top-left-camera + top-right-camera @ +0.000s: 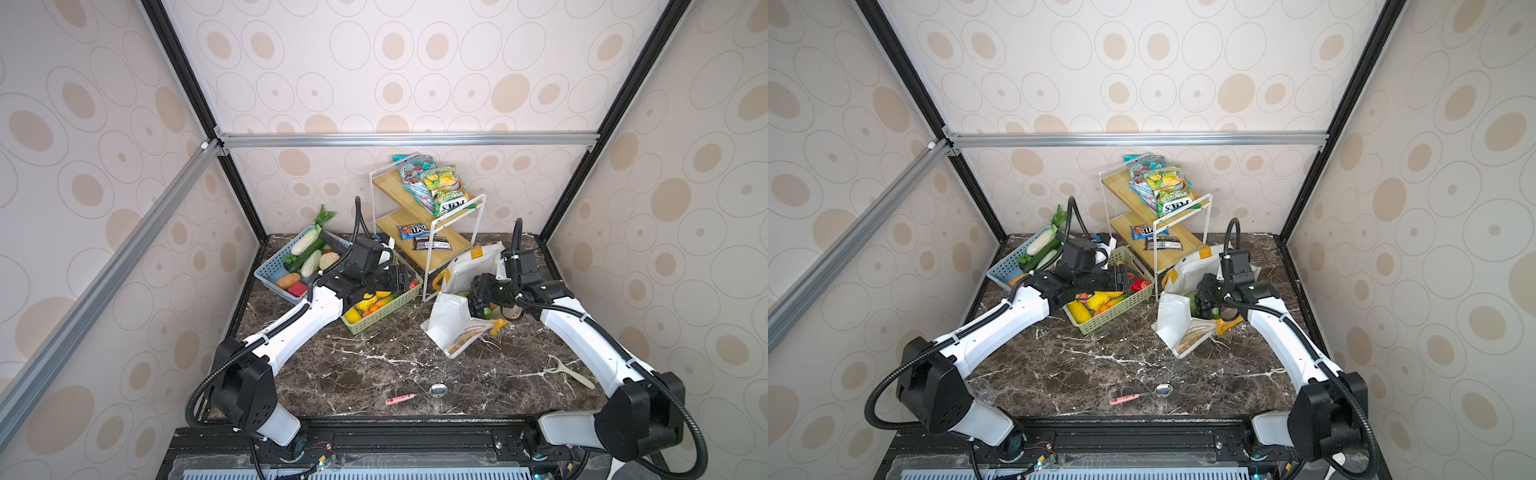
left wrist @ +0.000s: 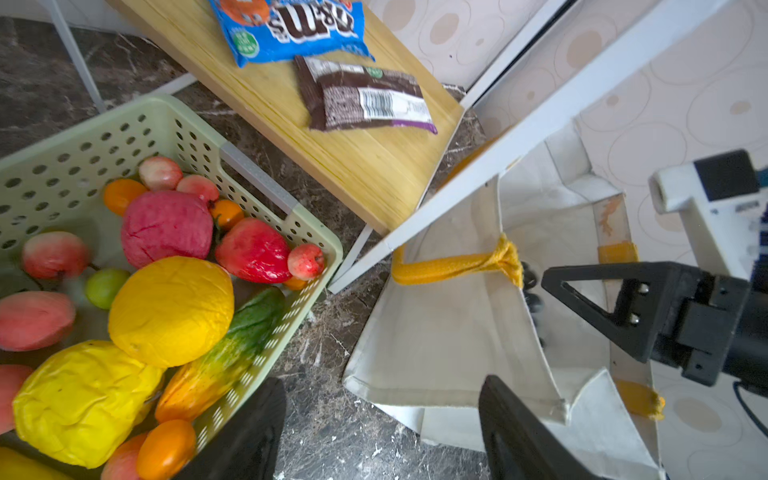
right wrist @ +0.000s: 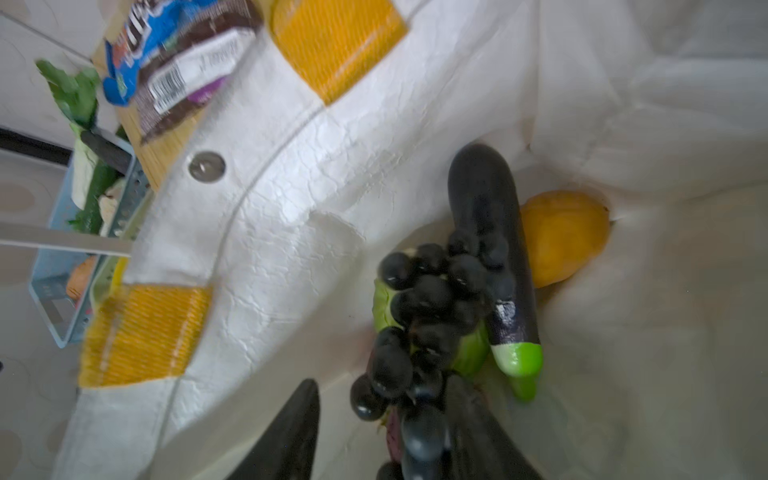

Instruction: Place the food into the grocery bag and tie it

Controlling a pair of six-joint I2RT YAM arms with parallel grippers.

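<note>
- Step in hand: loading food into the grocery bag. Judged to be the drop-off of one item; tying not yet begun.
- Item: grocery bag. White fabric tote with a yellow-orange strap. It lies slumped on the tabletop, right of centre in both top views, just right of the shelf rack, mouth gaping.
- Item: right end effector. It reaches into the bag mouth. Its fingers stand apart with the grape bunch between and ahead of them. The wrist view is blurred, so whether the bunch is pinched or let go cannot be told.
- Contents of bag: aubergine, orange-yellow piece, and light-green cabbage under the grapes.
- Item: left end effector. Wide open and empty. It hovers over the end of the green basket nearest the rack, near the middle of both top views.
- Stock outstanding: the green basket is full of fruit, e.g. a yellow fruit and a red fruit. The blue basket, left of centre behind it, holds vegetables.
- Next move, judged: the right arm lifts clear of the bag without dragging the fabric. The left arm then takes a fruit from the green basket and carries it past the rack's white leg to the bag mouth. The soft rim may fold over, so the mouth needs holding open.
</note>
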